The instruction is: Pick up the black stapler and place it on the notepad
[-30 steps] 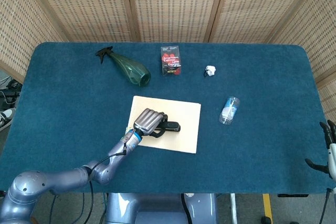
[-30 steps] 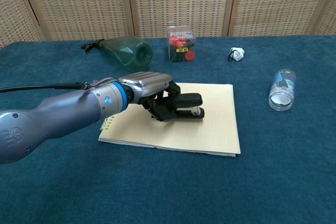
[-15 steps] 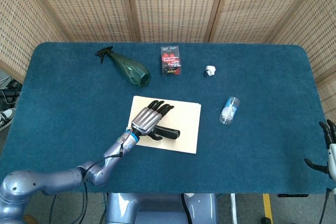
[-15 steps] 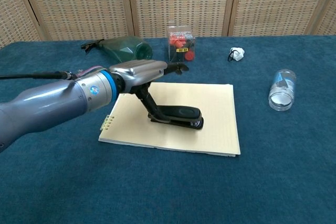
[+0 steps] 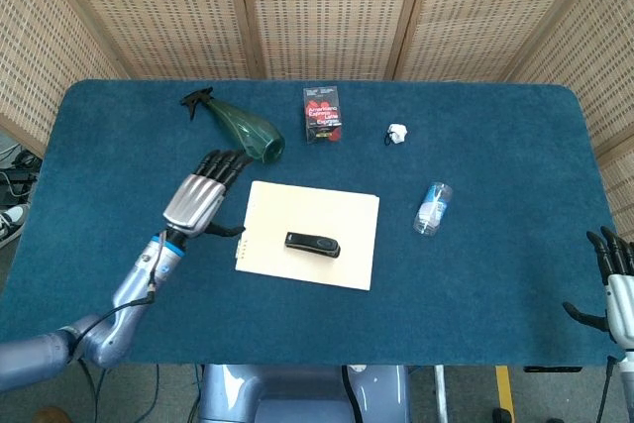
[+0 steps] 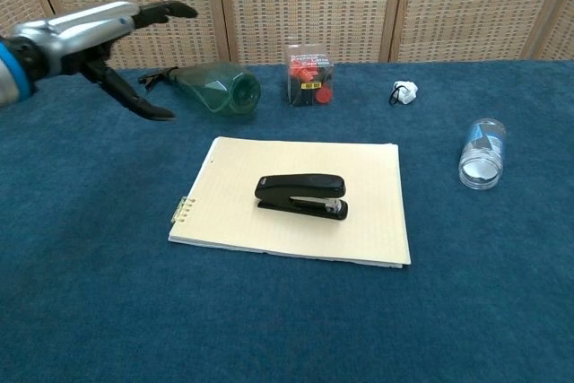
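At the near right corner of the desk point(image 5: 495, 274), the right robot hand point(image 5: 612, 279) showed only at the frame edge, fingers apart and holding nothing. The left robot hand point(image 5: 198, 203) hovered with fingers spread and empty, well apart from the black stapler point(image 5: 312, 244), which lay flat on the notepad point(image 5: 347, 220) to that hand's right. Beyond the left robot hand lay a green spray bottle point(image 5: 238, 126) on its side, just past its fingertips.
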### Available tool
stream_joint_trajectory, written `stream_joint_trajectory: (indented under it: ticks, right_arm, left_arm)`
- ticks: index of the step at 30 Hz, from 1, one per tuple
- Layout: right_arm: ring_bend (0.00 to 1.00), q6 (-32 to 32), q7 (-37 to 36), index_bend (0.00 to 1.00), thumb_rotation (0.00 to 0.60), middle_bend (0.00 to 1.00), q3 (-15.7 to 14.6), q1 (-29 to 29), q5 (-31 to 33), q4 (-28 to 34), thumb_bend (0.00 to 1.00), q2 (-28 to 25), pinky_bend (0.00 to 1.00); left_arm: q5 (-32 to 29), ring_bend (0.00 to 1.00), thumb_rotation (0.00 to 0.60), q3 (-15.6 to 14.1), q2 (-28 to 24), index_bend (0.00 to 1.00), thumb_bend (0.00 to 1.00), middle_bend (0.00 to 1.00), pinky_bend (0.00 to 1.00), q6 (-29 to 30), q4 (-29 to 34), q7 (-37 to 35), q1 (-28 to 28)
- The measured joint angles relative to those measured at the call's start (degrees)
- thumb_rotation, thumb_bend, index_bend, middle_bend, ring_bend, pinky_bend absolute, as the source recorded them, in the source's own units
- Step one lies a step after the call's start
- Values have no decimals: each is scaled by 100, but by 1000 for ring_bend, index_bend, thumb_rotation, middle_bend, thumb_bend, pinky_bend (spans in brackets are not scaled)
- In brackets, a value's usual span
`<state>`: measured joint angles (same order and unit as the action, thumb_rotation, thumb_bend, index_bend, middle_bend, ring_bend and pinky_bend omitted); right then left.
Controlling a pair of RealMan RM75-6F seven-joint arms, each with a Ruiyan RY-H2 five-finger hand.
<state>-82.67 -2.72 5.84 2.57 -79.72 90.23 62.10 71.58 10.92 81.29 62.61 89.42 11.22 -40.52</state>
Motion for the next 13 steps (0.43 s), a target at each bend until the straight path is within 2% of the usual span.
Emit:
stream_joint_trajectory:
  ticks: [8, 13]
  right_arm:
    - [0, -51, 81, 0, 600, 0, -44, -3, -98, 32, 0, 29, 0]
    - [0, -131, 106, 0, 600, 0, -71, -26, -182, 52, 0, 38, 0]
  left_arm:
    - [1, 0, 600, -528, -891, 0, 0, 0, 0, 1317, 940, 180, 1271]
    - [131, 0, 600, -1147, -1409, 0, 0, 0, 0, 2063, 1404, 19, 2178]
